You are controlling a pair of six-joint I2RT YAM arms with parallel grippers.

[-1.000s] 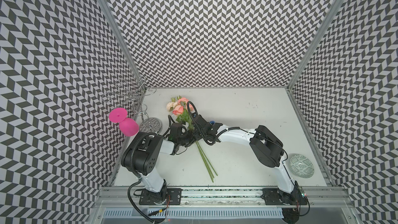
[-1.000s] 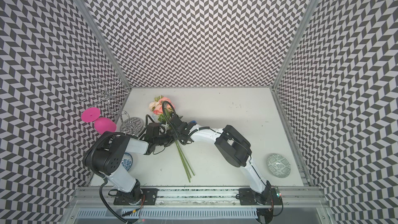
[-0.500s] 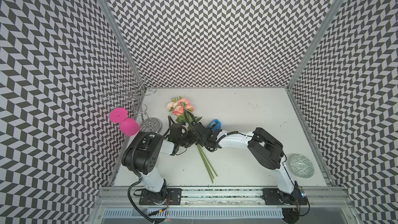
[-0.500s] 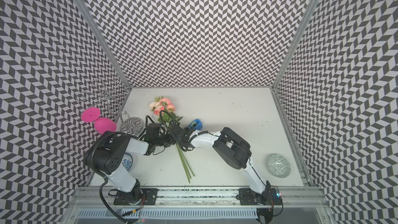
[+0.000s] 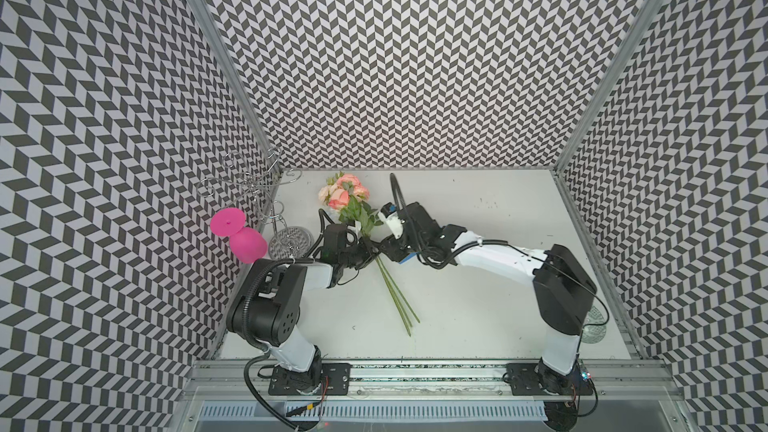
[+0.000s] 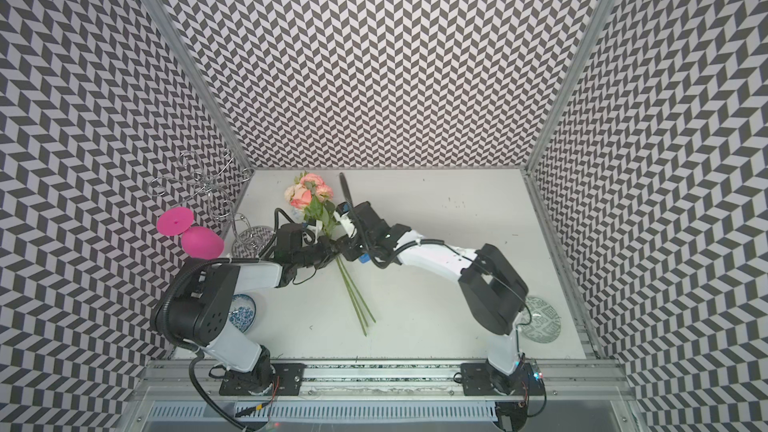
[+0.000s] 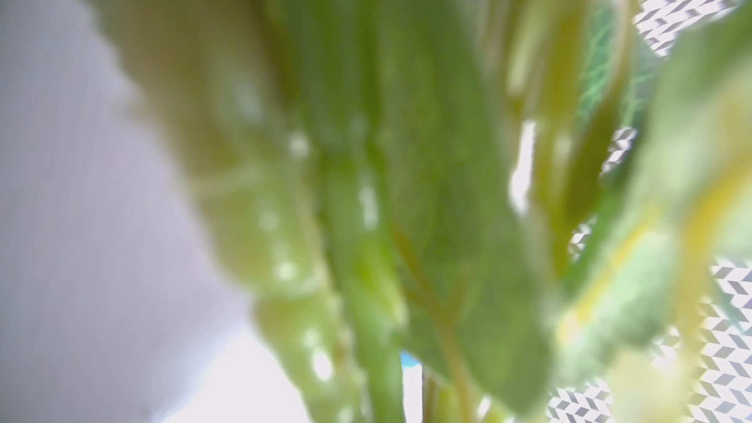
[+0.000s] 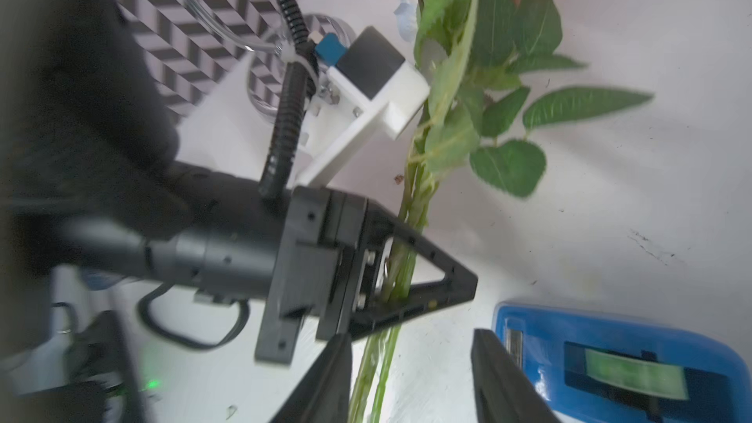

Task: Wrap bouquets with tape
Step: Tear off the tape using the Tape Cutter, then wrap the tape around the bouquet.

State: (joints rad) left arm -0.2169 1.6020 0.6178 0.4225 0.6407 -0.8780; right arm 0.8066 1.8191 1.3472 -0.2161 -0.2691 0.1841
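The bouquets (image 5: 348,201) lie slanted on the white table, pink and peach blooms toward the back wall and three green stems (image 5: 399,301) toward the front. My left gripper (image 5: 365,252) is shut on the stems just below the leaves, as the right wrist view shows (image 8: 390,274). My right gripper (image 8: 411,380) stands open just past that grip, with the stems (image 8: 374,376) running between its fingers, close to one. The tape (image 8: 610,360), a blue dispenser with a pale green roll, sits right beside it, mostly under the right wrist in a top view (image 5: 405,260). Blurred stems and leaves (image 7: 386,197) fill the left wrist view.
A pink goblet (image 5: 239,234) hangs on a wire rack (image 5: 253,184) at the left wall, with a patterned glass disc (image 5: 291,238) at the rack's foot. A patterned plate (image 6: 540,320) lies behind the right arm's elbow. A small blue-and-white bowl (image 6: 243,311) sits by the left arm's base.
My right gripper has gone from shut to open and its wrist has shifted to the right and toward the back wall. The left gripper keeps its hold on the stems; the bouquets have barely moved.
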